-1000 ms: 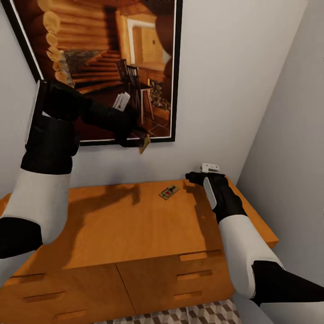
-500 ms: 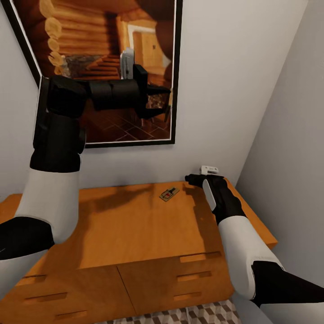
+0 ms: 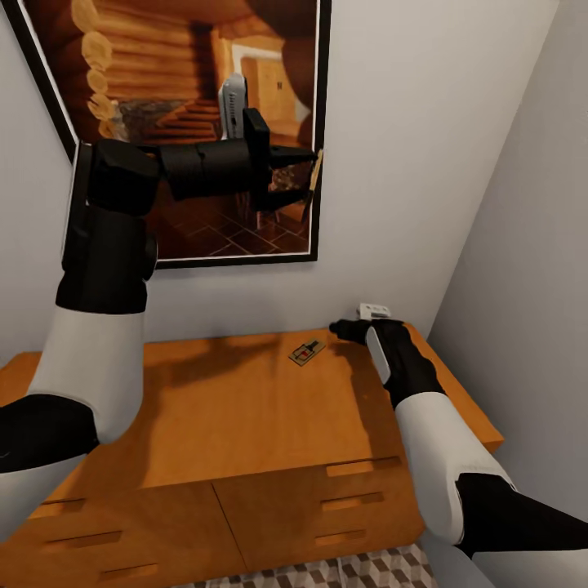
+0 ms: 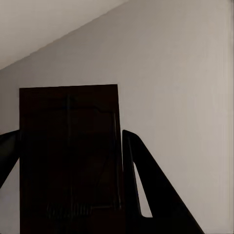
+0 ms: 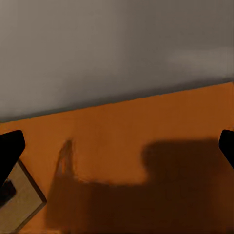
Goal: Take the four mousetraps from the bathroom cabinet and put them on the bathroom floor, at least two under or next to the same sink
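Gripping what looks like a mousetrap, left hand raised.

Corner of a small room with pale grey walls and an orange wooden desk.

The desk fills the lower half of the head view, its flat top running to the back wall, drawer fronts with slot handles at 6 o'clock. A large black-framed picture of a log-cabin interior hangs at 11 o'clock. A side wall closes in at 3 o'clock. Cube-patterned floor tiles peek at the bottom edge.
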Robot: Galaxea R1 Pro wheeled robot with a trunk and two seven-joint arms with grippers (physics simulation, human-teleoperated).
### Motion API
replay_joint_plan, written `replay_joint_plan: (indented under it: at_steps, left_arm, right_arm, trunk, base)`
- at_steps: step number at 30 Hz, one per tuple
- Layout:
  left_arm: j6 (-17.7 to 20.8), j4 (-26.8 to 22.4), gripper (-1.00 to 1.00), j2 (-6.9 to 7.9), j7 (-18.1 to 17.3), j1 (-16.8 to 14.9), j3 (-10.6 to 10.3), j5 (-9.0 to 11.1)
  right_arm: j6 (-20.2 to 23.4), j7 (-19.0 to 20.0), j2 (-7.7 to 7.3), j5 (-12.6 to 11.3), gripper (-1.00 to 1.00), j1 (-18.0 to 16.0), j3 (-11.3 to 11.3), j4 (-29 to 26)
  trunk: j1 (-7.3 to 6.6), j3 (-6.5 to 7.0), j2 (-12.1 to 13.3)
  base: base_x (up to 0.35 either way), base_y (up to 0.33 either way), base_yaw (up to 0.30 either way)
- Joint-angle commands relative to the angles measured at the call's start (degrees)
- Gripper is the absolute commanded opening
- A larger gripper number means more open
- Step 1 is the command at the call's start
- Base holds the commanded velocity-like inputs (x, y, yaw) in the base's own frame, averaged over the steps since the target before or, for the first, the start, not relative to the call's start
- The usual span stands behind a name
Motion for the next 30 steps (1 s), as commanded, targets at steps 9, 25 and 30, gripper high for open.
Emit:
replay_joint_plan:
  at_steps: [9, 25, 30]
  left_arm:
    - [0.30, 0.30, -1.00, -0.08, -0.09, 0.64, -0.02, 0.49]
    - [0.14, 0.60, -1.00, -0.14, -4.00, 0.76, -3.32, 0.49]
    - [0.07, 0.62, -1.00, -0.17, -3.99, 0.77, -3.37, 0.49]
  right_arm:
    - [11.72, -1.47, 0.06, 0.18, 1.00, -0.04, 6.34, -2.24]
    - [16.44, -23.95, 0.06, -26.32, 1.00, 0.14, 14.11, -9.46]
    - [18.49, -37.41, 0.06, -36.51, 1.00, 2.04, 15.71, -16.40]
  trunk:
    - [0.00, -0.06, -0.04]
    - [0.00, -0.06, -0.04]
    - [0.00, -0.06, -0.04]
  base:
    - [0.017, 0.000, 0.000]
    - [0.179, 0.000, 0.000]
    - [0.004, 0.000, 0.000]
